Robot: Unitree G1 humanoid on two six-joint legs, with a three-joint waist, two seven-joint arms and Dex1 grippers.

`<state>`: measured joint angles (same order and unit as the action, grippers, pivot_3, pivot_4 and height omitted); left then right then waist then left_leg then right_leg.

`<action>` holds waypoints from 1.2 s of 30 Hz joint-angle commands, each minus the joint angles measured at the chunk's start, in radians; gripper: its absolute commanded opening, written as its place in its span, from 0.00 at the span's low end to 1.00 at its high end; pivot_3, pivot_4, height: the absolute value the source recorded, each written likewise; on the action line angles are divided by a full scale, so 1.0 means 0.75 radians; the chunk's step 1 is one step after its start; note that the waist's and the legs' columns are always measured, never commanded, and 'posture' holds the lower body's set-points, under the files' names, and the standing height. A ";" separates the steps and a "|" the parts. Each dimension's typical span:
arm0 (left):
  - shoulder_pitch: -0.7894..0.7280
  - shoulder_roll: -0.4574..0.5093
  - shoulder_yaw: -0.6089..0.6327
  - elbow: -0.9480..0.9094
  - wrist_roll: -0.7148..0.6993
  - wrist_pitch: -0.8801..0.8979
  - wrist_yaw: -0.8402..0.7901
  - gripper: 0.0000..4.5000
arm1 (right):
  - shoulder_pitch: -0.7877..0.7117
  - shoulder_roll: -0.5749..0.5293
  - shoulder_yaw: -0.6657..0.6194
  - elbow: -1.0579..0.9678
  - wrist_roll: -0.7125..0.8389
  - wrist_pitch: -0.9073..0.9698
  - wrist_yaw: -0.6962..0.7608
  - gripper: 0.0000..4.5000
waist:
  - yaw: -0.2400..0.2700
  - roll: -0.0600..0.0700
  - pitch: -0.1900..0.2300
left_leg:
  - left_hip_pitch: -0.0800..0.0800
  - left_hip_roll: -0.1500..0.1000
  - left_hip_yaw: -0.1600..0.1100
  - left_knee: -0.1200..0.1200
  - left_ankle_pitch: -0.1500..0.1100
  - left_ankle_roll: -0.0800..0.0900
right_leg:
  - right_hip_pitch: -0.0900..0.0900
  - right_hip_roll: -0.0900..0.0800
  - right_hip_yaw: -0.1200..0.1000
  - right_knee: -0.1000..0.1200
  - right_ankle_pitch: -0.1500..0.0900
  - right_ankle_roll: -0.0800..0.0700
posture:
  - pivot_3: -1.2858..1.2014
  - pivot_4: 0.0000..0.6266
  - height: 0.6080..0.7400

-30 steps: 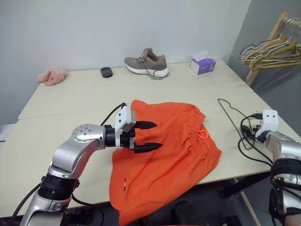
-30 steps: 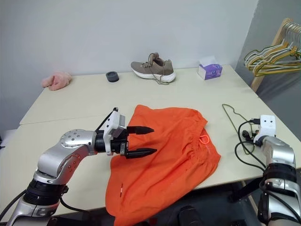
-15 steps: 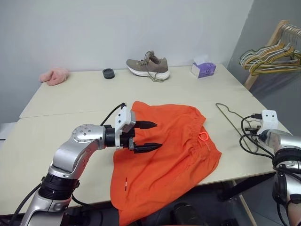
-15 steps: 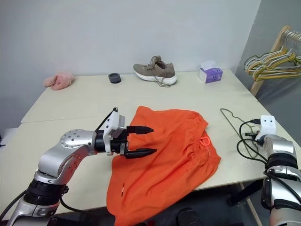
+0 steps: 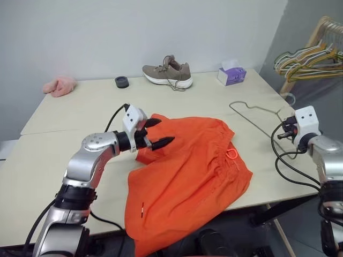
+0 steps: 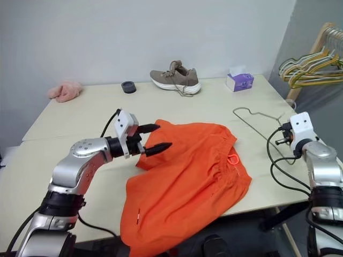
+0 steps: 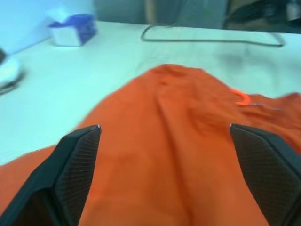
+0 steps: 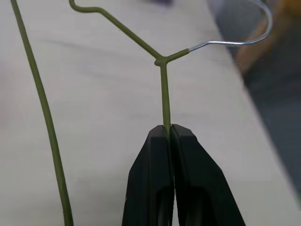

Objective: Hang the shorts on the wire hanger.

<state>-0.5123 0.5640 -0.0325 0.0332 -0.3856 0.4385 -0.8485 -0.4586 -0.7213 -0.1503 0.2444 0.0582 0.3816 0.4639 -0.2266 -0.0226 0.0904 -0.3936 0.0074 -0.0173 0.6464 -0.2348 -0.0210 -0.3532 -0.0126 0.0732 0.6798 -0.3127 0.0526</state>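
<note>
Bare table [image 5: 80, 112] left of shorts [image 5: 187, 171]; shoe [image 5: 168, 72] at rear.

Orange shorts [image 6: 187, 171] beside wire hanger [image 6: 256, 121]

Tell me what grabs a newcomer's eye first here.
The bright orange shorts sprawl over the table's near edge, with the left end effector open above their far corner. At the table's right side, the right end effector is shut on the wire hanger.

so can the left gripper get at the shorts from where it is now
Probably yes: the left gripper is open over the far corner of the shorts, fingers straddling the fabric, with nothing between them; the right gripper is busy pinching the wire hanger.
</note>
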 commanded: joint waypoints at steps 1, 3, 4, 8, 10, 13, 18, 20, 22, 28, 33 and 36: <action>-0.094 -0.003 0.067 0.086 0.025 -0.036 0.052 1.00 | 0.025 -0.036 0.049 -0.207 -0.052 -0.129 0.040 0.00 | 0.001 0.000 0.000 | 0.000 0.000 0.000 0.000 0.000 0.000 | 0.000 0.000 0.000 0.000 0.000 0.000 | 0.42 0.09 1.00; -0.138 0.002 0.082 0.117 -0.006 0.000 0.027 1.00 | 0.027 -0.065 0.099 -0.274 -0.098 -0.229 0.074 0.00 | 0.000 0.000 0.000 | -0.001 0.000 0.000 0.000 0.000 0.000 | -0.001 0.000 0.000 0.000 0.000 0.000 | 0.42 0.09 1.00; -0.155 0.014 0.084 0.118 -0.043 0.045 -0.018 1.00 | 0.026 -0.083 0.135 -0.309 -0.134 -0.293 0.094 0.00 | -0.001 0.000 0.000 | -0.002 0.000 0.000 0.000 0.000 0.000 | -0.002 0.000 -0.001 0.000 0.000 0.000 | 0.41 0.09 1.00; -0.170 0.086 0.051 0.088 -0.145 0.206 -0.226 1.00 | 0.002 -0.114 0.257 -0.398 -0.226 -0.510 0.173 0.00 | -0.010 0.000 0.001 | -0.004 -0.001 0.001 0.000 0.000 0.000 | -0.004 -0.001 -0.002 0.000 0.000 0.000 | 0.41 0.09 1.00; -0.171 0.118 0.021 0.088 -0.135 0.223 -0.289 1.00 | -0.018 -0.117 0.298 -0.410 -0.250 -0.608 0.210 0.00 | -0.021 0.001 0.001 | -0.004 0.000 0.000 -0.001 0.000 0.000 | -0.005 0.000 -0.002 0.000 0.000 0.000 | 0.41 0.09 1.00; -0.183 0.145 -0.012 0.106 -0.109 0.243 -0.342 1.00 | -0.050 -0.102 0.330 -0.412 -0.266 -0.689 0.238 0.00 | -0.030 0.001 0.001 | -0.004 0.000 -0.001 0.000 0.000 0.000 | -0.005 0.000 -0.002 0.000 0.001 -0.001 | 0.41 0.09 1.00; -0.187 0.156 -0.068 0.141 -0.044 0.207 -0.383 1.00 | -0.133 -0.060 0.395 -0.422 -0.266 -0.813 0.309 0.00 | -0.033 0.001 0.001 | -0.004 -0.001 -0.002 0.001 0.000 0.000 | -0.004 -0.001 -0.002 0.001 0.002 -0.003 | 0.41 0.08 1.00; -0.156 0.174 -0.096 0.113 -0.041 0.225 -0.425 1.00 | -0.156 -0.047 0.406 -0.420 -0.263 -0.844 0.325 0.00 | -0.034 0.001 0.001 | -0.004 -0.001 -0.003 0.000 0.000 0.000 | -0.004 -0.001 -0.002 0.001 0.003 -0.006 | 0.41 0.08 1.00; -0.139 0.183 -0.112 0.104 -0.032 0.221 -0.444 1.00 | -0.170 -0.038 0.410 -0.418 -0.259 -0.872 0.336 0.00 | -0.033 0.001 0.001 | -0.005 -0.001 -0.004 0.000 0.000 0.000 | -0.004 -0.002 -0.002 0.001 0.003 -0.006 | 0.41 0.08 1.00; -0.112 0.185 -0.129 0.075 -0.051 0.242 -0.496 1.00 | -0.201 -0.002 0.425 -0.436 -0.242 -0.912 0.379 0.00 | -0.033 0.001 0.001 | -0.005 0.000 -0.006 0.000 0.000 0.000 | -0.004 -0.005 -0.003 0.001 0.003 -0.006 | 0.41 0.09 1.00; -0.100 0.183 -0.123 0.056 -0.047 0.256 -0.503 0.86 | -0.204 0.021 0.419 -0.444 -0.238 -0.914 0.396 0.00 | -0.033 0.001 0.001 | -0.005 -0.001 -0.006 0.000 0.000 0.000 | -0.004 -0.005 -0.003 0.001 0.003 -0.006 | 0.41 0.09 1.00; -0.093 0.183 -0.116 0.042 -0.057 0.276 -0.505 0.66 | -0.199 0.039 0.416 -0.453 -0.237 -0.909 0.397 0.00 | -0.032 0.001 0.001 | -0.005 0.000 -0.006 0.000 0.000 0.000 | -0.004 -0.006 -0.003 0.001 0.003 -0.006 | 0.41 0.09 1.00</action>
<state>-0.5785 0.6926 -0.1323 0.1082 -0.4166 0.6389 -1.2243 -0.5810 -0.6963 0.1810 -0.0494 -0.1358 -0.2913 0.7633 -0.2510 -0.0220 0.0911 -0.3974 0.0071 -0.0221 0.6468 -0.2347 -0.0211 -0.3561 -0.0171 0.0708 0.6809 -0.3101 0.0480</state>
